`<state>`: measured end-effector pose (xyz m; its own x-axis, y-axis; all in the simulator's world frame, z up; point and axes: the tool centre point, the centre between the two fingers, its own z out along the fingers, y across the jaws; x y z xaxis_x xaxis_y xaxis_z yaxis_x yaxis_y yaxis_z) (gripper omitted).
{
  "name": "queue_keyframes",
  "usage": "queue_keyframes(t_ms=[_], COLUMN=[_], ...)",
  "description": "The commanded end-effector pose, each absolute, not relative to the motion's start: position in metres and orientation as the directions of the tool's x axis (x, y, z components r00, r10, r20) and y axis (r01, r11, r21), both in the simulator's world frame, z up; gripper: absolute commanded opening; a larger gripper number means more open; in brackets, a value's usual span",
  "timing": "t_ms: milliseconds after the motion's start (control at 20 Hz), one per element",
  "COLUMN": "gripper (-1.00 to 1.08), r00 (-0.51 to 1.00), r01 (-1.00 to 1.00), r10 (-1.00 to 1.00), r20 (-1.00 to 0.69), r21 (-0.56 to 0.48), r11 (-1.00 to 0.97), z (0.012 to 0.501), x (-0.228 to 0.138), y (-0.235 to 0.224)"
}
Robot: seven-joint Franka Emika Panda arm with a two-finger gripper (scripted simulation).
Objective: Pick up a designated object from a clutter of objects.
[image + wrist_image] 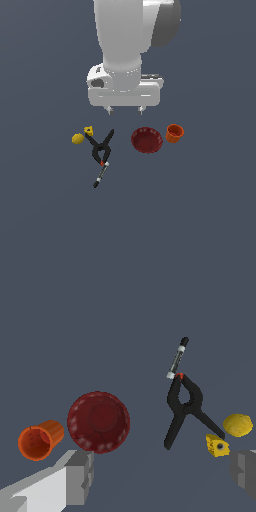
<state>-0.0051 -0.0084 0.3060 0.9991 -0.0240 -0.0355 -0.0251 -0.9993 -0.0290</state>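
The orange cup (174, 133) stands upright, as it reads in the exterior view, and only looks tipped in the wrist view, its open mouth turned toward the camera and its long axis running from the rim back to the narrower base, which points toward the dark-red bowl (98, 421). In the exterior view the cup sits on the tabletop (210, 200) at the exterior view's right end of the clutter, just beside the bowl (147, 140) and apart from it. Further toward the exterior view's left lie the black spring clamp (101, 148), the thin marker (100, 175) at the clamp's jaw end, the small yellow piece (89, 131) at one clamp handle, and the lemon (77, 138) just beside that piece. The gripper (126, 110) hangs above the tabletop, between the clamp and the bowl, with the fingers (110, 110) spread wide and empty. The wrist view shows more clearly the cup's interior, the ribbed inner wall of the bowl, and the white band on the marker (177, 357). Only the exterior view shows the arm body and the gripper's height above the clutter.
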Motion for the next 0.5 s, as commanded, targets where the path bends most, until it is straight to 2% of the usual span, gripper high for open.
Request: queue_keyframes(t_ms=[0,450], gripper=[0.28,0.28], r00=[0.999,0.999], r01=[-0.025,-0.017], r10=[-0.024,-0.017], r20=[-0.036,-0.029], r21=[-0.029,-0.020], r11=[-0.999,-1.000], z=[0.3060,0.3124], x=[-0.0051,-0.0039], y=[-0.0085,-0.0126])
